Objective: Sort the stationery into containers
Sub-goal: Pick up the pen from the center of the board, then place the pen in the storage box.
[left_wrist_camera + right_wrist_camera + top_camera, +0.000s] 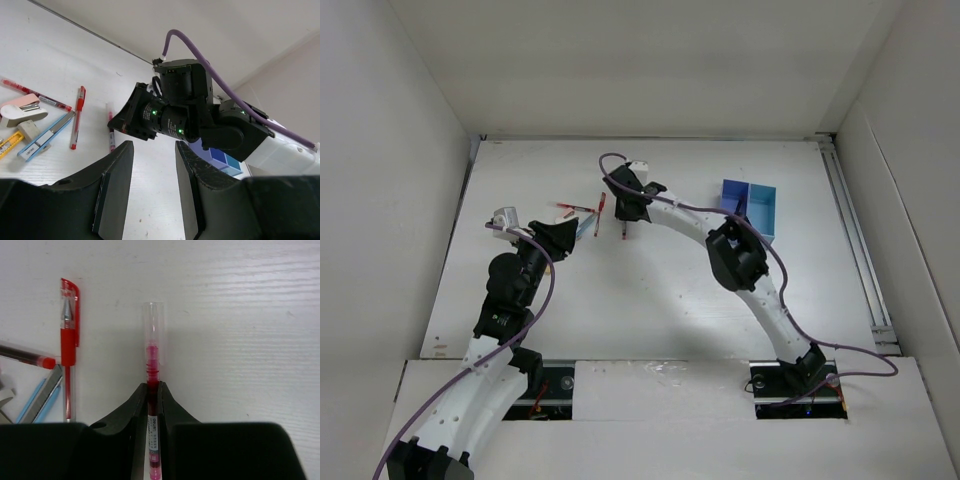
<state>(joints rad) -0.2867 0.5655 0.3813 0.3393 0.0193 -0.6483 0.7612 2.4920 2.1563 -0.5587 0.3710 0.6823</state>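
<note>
My right gripper (pixel 153 385) is shut on a pink-red pen (pixel 153 347) with a clear cap, which lies on the white table (pixel 650 300). From above, that gripper (pixel 625 222) is near the table's centre, toward the back. Beside it lie a red capped pen (pixel 68 340), another red pen (pixel 27 356) and a light-blue item (pixel 37 400). My left gripper (pixel 154 146) hovers open with nothing between its fingers, just left of the pile (pixel 570 236). The containers stand at the back right: a dark blue tray (pixel 733 196) joined to a cyan one (pixel 762 208).
In the left wrist view a pink stapler (pixel 20 107), a blue cutter (pixel 47 135) and a yellow item (pixel 7 146) lie among the pens. The right arm (pixel 740 260) arcs across the table's middle. White walls close in the table on three sides.
</note>
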